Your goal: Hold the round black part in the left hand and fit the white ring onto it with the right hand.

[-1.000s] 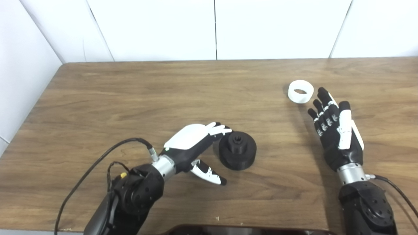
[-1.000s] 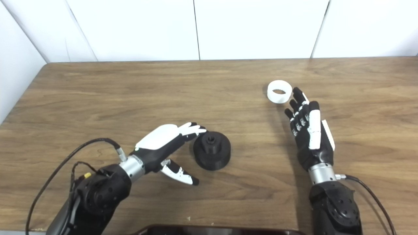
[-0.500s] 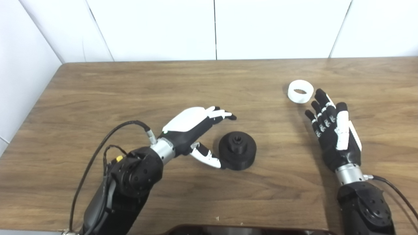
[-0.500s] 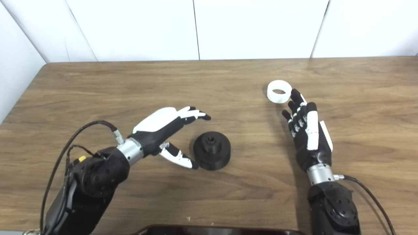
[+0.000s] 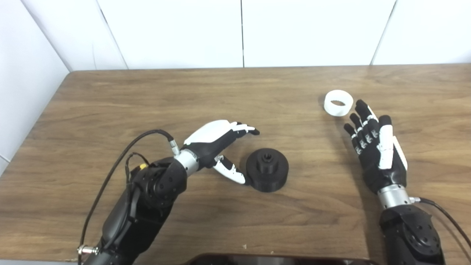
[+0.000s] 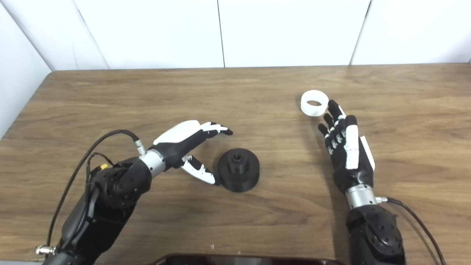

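The round black part (image 5: pixel 267 169) lies flat on the wooden table (image 5: pixel 147 95), its small hub facing up. My left hand (image 5: pixel 217 141) hovers just left of it, open, with the fingers stretched over the table behind the part and the thumb tip close to the part's left side. The white ring (image 5: pixel 338 103) rests on the table at the right. My right hand (image 5: pixel 375 147) is open, palm turned inward, its fingertips just right of and below the ring, not touching it.
White wall panels (image 5: pixel 243 33) stand behind the table's far edge. A dark object (image 5: pixel 272 258) shows at the bottom edge of the picture. The left arm's cable (image 5: pixel 121 173) loops over the table near the forearm.
My left hand moved level over the table, away from me, its thumb swinging toward the black part's side. The right hand stayed in place. The part and ring stayed put.
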Robot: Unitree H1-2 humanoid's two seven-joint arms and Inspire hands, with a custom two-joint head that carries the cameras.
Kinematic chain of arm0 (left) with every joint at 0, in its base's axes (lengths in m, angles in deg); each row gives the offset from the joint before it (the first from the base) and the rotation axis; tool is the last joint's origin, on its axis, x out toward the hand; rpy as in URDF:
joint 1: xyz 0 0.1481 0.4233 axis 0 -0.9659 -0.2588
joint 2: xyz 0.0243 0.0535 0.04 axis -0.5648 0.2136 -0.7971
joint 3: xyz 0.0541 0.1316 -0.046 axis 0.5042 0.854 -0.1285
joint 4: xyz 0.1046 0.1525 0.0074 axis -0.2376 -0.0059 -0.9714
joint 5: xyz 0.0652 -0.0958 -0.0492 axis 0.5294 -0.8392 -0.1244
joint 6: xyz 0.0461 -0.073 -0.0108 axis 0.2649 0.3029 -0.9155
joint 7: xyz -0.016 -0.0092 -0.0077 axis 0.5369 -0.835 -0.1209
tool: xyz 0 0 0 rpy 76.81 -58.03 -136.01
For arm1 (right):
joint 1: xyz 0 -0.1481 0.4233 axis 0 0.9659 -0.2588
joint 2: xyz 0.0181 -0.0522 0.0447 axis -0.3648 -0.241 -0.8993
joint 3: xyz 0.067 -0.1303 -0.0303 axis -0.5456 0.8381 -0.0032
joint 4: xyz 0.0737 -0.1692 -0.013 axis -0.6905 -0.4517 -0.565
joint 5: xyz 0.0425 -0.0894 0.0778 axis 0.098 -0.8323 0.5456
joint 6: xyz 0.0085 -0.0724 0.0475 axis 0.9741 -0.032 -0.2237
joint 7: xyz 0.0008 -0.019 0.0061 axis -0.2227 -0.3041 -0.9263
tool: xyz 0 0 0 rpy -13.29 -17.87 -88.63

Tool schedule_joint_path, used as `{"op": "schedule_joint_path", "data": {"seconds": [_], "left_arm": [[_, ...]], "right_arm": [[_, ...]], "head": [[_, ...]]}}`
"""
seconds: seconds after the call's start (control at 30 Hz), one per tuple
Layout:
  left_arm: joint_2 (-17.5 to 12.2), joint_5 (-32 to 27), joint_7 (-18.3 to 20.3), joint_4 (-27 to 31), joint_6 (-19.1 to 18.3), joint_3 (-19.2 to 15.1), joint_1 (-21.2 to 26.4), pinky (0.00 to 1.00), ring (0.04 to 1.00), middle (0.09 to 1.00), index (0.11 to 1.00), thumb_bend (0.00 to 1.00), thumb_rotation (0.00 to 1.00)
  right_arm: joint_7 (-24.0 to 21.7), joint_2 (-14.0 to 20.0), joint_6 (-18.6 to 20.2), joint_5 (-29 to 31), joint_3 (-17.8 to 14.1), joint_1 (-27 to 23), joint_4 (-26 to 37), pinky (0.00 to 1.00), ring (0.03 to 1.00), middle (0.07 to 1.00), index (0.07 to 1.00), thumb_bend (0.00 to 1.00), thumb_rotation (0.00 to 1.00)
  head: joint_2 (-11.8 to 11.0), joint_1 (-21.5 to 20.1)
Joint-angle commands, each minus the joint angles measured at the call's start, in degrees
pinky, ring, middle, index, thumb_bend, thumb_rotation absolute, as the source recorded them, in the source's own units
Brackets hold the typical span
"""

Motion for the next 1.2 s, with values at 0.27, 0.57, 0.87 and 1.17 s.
{"op": "schedule_joint_path", "data": {"seconds": [0.27,0.57,0.87,1.17], "left_arm": [[-1.6,-0.6,1.2,-0.1,-0.2,0.6,3.6,0.90,1.000,0.998,0.922,1.00,0.21],[-1.7,-1.3,2.8,0.6,-0.9,0.9,3.4,0.91,1.000,1.000,0.930,1.00,0.22],[-1.5,-2.9,4.1,1.9,-3.0,0.8,3.4,0.92,1.000,1.000,0.927,1.00,0.24],[-1.6,-3.1,5.3,3.2,-4.1,1.5,3.0,0.91,1.000,1.000,0.915,1.00,0.24]], "right_arm": [[-0.5,-0.2,-1.4,1.0,-0.6,-1.1,2.3,0.98,1.000,0.996,0.942,0.56,1.00],[-0.5,0.0,-1.3,1.0,-0.7,-1.4,2.0,0.98,1.000,0.999,0.946,0.55,1.00],[-0.5,0.2,-1.0,1.3,-0.8,-1.6,2.1,0.97,1.000,0.996,0.944,0.55,1.00],[-0.3,0.3,-0.5,1.2,-0.7,-1.6,2.4,0.97,1.000,0.995,0.936,0.55,1.00]], "head": [[0.3,0.0],[0.4,0.1],[1.1,0.3],[1.6,0.4]]}}
